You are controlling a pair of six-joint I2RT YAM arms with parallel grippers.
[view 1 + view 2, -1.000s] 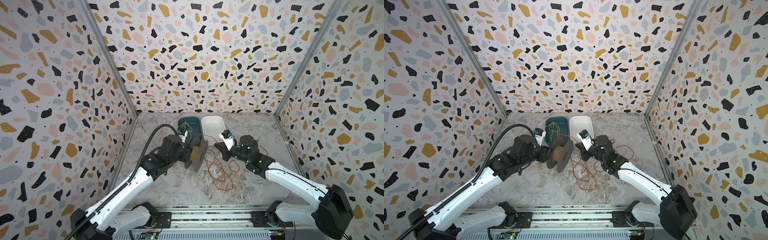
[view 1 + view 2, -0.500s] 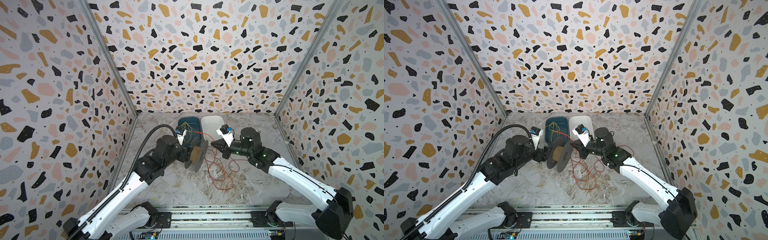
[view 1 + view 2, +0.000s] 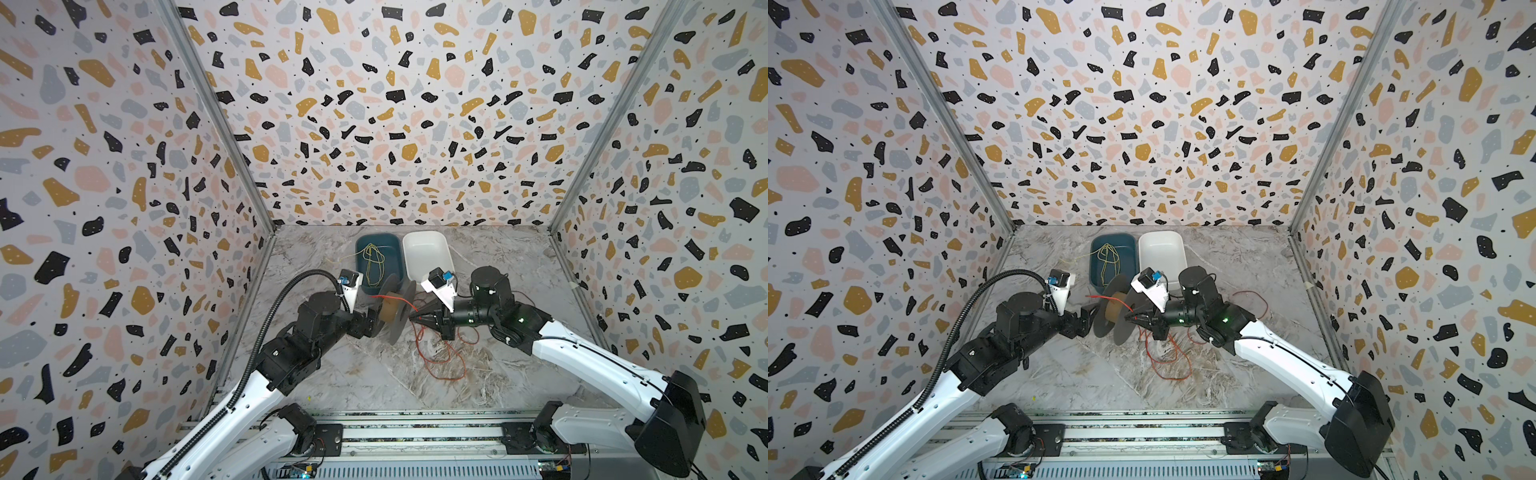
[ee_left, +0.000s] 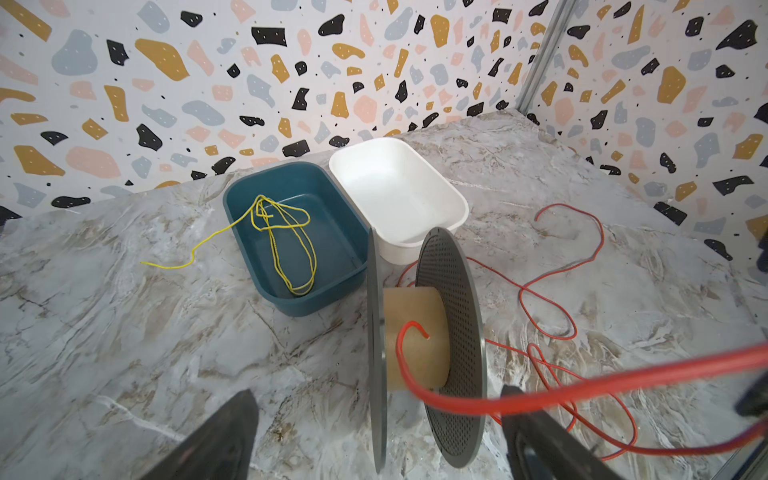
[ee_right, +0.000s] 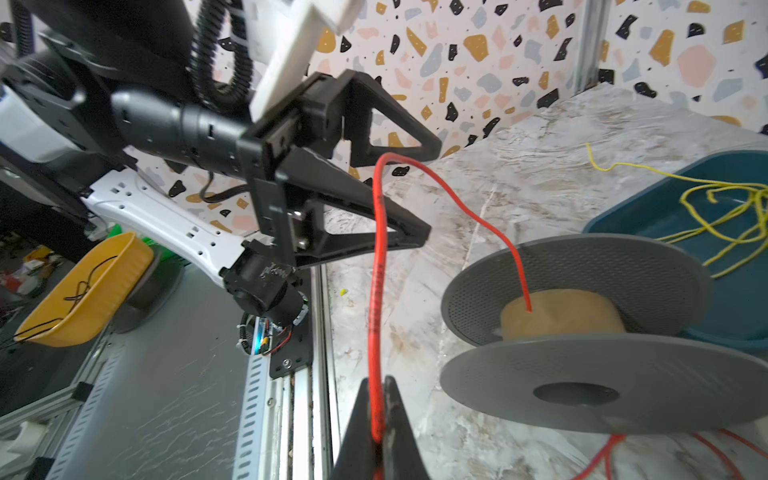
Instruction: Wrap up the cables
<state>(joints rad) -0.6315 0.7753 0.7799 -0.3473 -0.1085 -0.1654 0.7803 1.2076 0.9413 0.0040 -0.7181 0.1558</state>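
A grey spool (image 3: pixel 397 309) (image 3: pixel 1117 309) with a cardboard core (image 4: pixel 415 336) stands on its rims mid-table. The thin red cable (image 5: pixel 376 291) runs from my right gripper (image 5: pixel 378 382) (image 3: pixel 413 318), which is shut on it, arcs up and hangs over the spool, its end in the air. The rest of the cable lies in loose loops (image 3: pixel 440 357) (image 3: pixel 1167 357) on the table below the right arm. My left gripper (image 4: pixel 376 395) (image 3: pixel 368 324) (image 5: pixel 428 191) is wide open just left of the spool, holding nothing. The cable (image 4: pixel 540 399) crosses in front of its fingers.
A teal bin (image 3: pixel 395 266) holding a yellow-green wire (image 4: pixel 286 249) and a white bin (image 3: pixel 440 266) sit behind the spool, near the back wall. Patterned walls close in three sides. A metal rail (image 3: pixel 415 432) runs along the front edge. A yellow bowl (image 5: pixel 83 291) sits off the table.
My left gripper has opened wide and drawn slightly back from the spool. My right gripper has moved left toward the spool with the cable in it.
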